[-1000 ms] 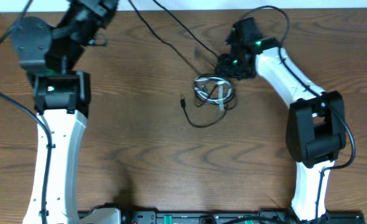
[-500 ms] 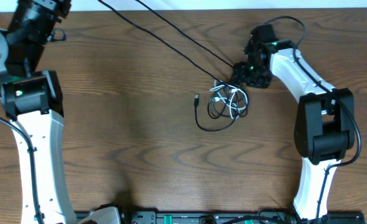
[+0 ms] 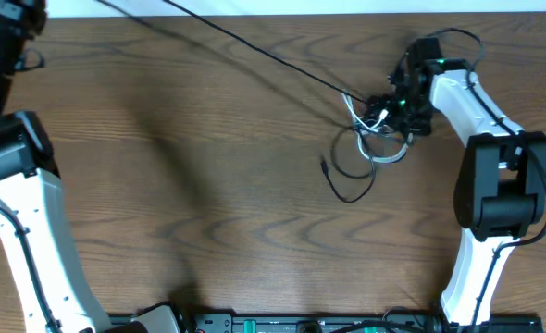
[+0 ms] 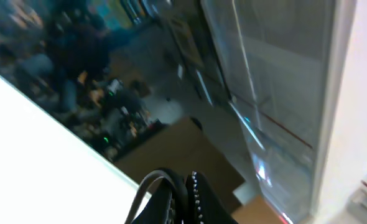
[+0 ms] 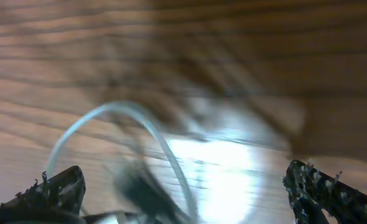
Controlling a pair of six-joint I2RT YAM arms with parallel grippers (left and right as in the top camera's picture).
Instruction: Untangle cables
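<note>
The tangle of cables (image 3: 377, 139) lies on the wooden table at the right: white loops mixed with black cords, and a black plug end (image 3: 325, 167) trails to the left. One black cable (image 3: 254, 51) runs taut from the tangle to the top left edge. My left gripper (image 4: 185, 186) is raised off the table, out of the overhead view, with its fingers shut on a black cable (image 4: 147, 184). My right gripper (image 3: 398, 106) is at the tangle's upper right. In the right wrist view its fingers (image 5: 190, 193) stand wide apart, with a blurred white cable loop (image 5: 140, 134) between them.
The brown wooden table (image 3: 208, 213) fills the overhead view. The left arm (image 3: 18, 185) stands along the left edge and the right arm (image 3: 495, 194) along the right. The left wrist view shows the shut fingers and a black cable, with the room beyond the table.
The left arm has swung left and up, its gripper out of the overhead view, pulling the black cable taut. The right gripper and the tangle have moved to the right.
</note>
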